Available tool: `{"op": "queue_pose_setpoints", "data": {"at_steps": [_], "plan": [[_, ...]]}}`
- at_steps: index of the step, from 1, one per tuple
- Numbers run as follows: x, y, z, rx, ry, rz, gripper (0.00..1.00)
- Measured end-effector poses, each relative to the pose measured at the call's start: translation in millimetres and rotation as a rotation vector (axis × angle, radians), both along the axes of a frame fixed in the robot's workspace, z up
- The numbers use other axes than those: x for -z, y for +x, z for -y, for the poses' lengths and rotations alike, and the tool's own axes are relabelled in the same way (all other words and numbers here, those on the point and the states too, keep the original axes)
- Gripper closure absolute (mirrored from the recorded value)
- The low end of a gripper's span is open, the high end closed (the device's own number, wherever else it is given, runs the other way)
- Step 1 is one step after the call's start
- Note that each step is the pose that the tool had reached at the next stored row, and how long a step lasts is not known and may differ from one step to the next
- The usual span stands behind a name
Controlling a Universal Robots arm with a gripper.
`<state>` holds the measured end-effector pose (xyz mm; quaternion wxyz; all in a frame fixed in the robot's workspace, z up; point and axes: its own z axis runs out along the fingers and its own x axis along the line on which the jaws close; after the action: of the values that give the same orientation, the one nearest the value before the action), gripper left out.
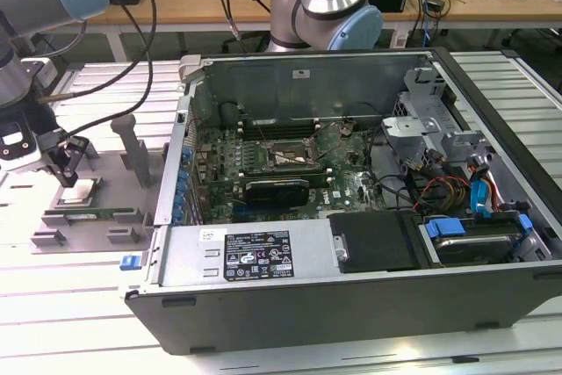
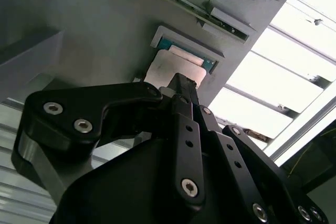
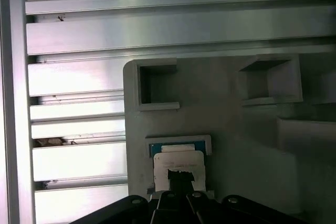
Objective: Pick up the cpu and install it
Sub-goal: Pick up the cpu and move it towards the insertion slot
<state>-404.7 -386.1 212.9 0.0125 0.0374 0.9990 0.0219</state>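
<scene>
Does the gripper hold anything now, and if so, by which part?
It cannot be told. The gripper is at the cpu, which lies in the grey tray.

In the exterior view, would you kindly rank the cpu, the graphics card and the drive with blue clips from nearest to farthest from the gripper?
1. cpu, on the tray, right under the gripper.
2. graphics card, near the view's middle.
3. drive, far at the exterior view's right.
</scene>
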Motion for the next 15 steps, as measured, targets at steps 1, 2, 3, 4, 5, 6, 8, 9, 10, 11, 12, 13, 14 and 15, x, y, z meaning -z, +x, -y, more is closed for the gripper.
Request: {"op": "queue_pose_setpoints", "data": {"at_steps": [1,2,3,4,5,6,8,9,10,11,12,13,14,15], "plan": [[1.6,-0.2,0.0,0.000,-0.0006,-0.0002,0.89],[1.6,-0.2,0.0,0.000,-0.0007,-0.0003,0.89],[1.7,-0.2,0.0,0.000,-0.0007,-0.0003,0.89],[1.8,-0.2,0.0,0.000,-0.0006,-0.0001,0.89],[1.8,-0.2,0.0,0.000,-0.0007,-0.0002,0.89],[1.9,-0.2,0.0,0.000,-0.0006,-0.0002,0.89],[2.0,-0.2,0.0,0.000,-0.0006,-0.0001,0.76],[2.0,-0.2,0.0,0.000,-0.0006,-0.0001,0.71],[2.1,-0.2,0.0,0.000,-0.0006,-0.0001,0.64],[2.1,-0.2,0.0,0.000,-0.0006,-0.0001,0.58],[2.1,-0.2,0.0,0.000,-0.0006,-0.0001,0.52],[2.2,-0.2,0.0,0.000,-0.0006,-0.0002,0.40],[2.2,-0.2,0.0,0.000,-0.0006,-0.0001,0.34],[2.3,-0.2,0.0,0.000,-0.0006,-0.0001,0.34]]}}
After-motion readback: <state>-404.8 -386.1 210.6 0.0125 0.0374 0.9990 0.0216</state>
